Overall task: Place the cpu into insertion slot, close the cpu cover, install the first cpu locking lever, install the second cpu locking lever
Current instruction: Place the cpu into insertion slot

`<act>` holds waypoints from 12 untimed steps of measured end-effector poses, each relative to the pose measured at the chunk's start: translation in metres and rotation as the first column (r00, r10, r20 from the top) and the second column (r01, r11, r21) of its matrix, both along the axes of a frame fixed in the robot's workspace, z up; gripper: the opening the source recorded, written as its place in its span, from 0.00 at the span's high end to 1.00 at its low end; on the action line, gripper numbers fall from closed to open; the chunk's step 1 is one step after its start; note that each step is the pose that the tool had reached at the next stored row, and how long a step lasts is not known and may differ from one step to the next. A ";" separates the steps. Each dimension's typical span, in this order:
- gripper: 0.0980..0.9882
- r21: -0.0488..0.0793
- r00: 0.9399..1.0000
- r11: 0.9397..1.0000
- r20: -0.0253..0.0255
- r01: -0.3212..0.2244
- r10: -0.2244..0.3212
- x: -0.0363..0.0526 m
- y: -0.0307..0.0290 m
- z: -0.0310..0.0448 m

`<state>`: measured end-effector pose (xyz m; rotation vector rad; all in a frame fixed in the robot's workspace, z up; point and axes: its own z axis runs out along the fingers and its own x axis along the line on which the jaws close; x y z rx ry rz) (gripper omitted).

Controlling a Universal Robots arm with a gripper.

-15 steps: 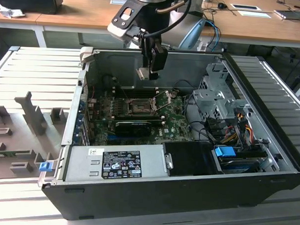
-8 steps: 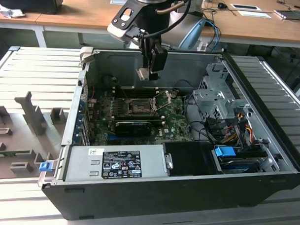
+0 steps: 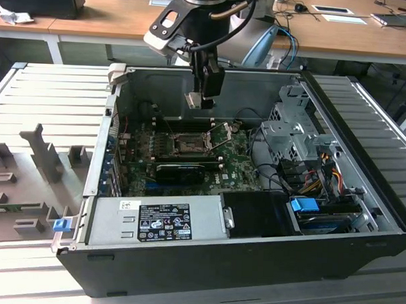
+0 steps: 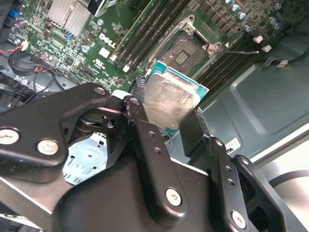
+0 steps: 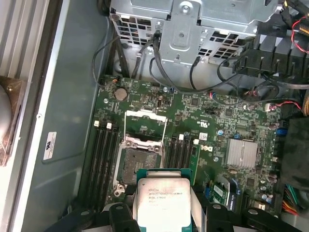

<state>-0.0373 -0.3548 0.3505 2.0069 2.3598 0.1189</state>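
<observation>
My gripper point(image 3: 203, 98) hangs inside the open computer case, shut on the cpu point(image 3: 193, 100), a flat square chip with a pale silver face. In both wrist views the black fingers point(image 4: 145, 130) clamp the cpu point(image 4: 169, 99) by two opposite edges. The insertion slot point(image 5: 136, 166) is a silver-framed socket on the green board, bare and dark in its centre. It lies below and a little ahead of the cpu point(image 5: 161, 200). The cpu cover point(image 5: 145, 113), a silver frame, stands swung open at the socket's right side in the exterior view. The insertion slot point(image 4: 186, 50) sits between the memory slots.
A metal drive cage point(image 3: 290, 135) with cables fills the case on the exterior view's right. A long black card point(image 3: 179, 170) lies in front of the socket, and a power supply point(image 3: 154, 220) lines the near wall. A silver heat sink point(image 5: 241, 152) sits on the board.
</observation>
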 end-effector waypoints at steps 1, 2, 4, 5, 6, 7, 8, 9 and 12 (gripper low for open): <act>0.52 0.000 1.000 1.000 0.000 0.005 -0.005 0.0000 0.0000 -0.0001; 0.52 0.000 1.000 1.000 0.000 0.007 -0.007 0.0000 0.0000 -0.0001; 0.52 0.000 1.000 1.000 0.000 0.013 -0.013 0.0000 0.0000 -0.0003; 0.52 0.000 1.000 1.000 0.000 0.015 -0.015 0.0000 0.0000 -0.0004; 0.52 0.000 1.000 1.000 0.000 0.018 -0.018 0.0000 0.0000 -0.0004; 0.52 0.000 1.000 1.000 0.000 0.022 -0.022 0.0000 0.0000 -0.0006; 0.52 0.000 1.000 1.000 0.000 0.024 -0.024 0.0000 0.0000 -0.0006; 0.52 0.000 1.000 1.000 0.000 0.027 -0.027 0.0000 0.0000 -0.0007; 0.52 0.000 0.999 0.999 0.000 0.033 -0.033 0.0000 0.0000 -0.0009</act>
